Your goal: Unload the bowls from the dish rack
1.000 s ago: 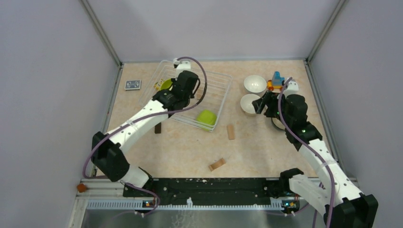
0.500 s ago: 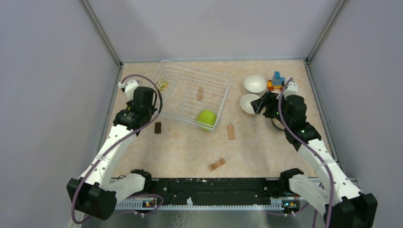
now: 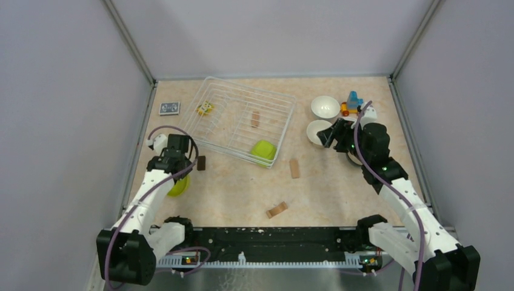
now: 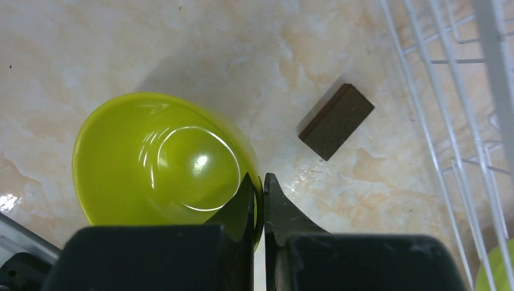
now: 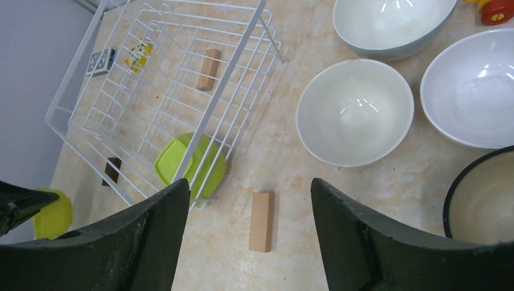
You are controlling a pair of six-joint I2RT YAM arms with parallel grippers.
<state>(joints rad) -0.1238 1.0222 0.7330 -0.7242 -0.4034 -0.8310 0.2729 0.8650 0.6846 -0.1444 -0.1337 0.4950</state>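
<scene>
A beige marbled desk [image 3: 242, 194] carries loose odds and ends. A pale wooden block [image 3: 294, 168] lies near its middle. Nearer than that block and slightly left lies a tan wooden piece [image 3: 277, 210]. Farther and left of it sits a smaller wooden block [image 3: 255, 119]. Well left lies a dark brown block [image 3: 201, 162]. Beyond that are a small yellow object [image 3: 205, 108] and a patterned card [image 3: 169, 108]. Far right of the pale block stands a blue and orange toy [image 3: 351, 102].

Bright even light; glare, probably overhead, on bowl [image 4: 163, 163].
</scene>
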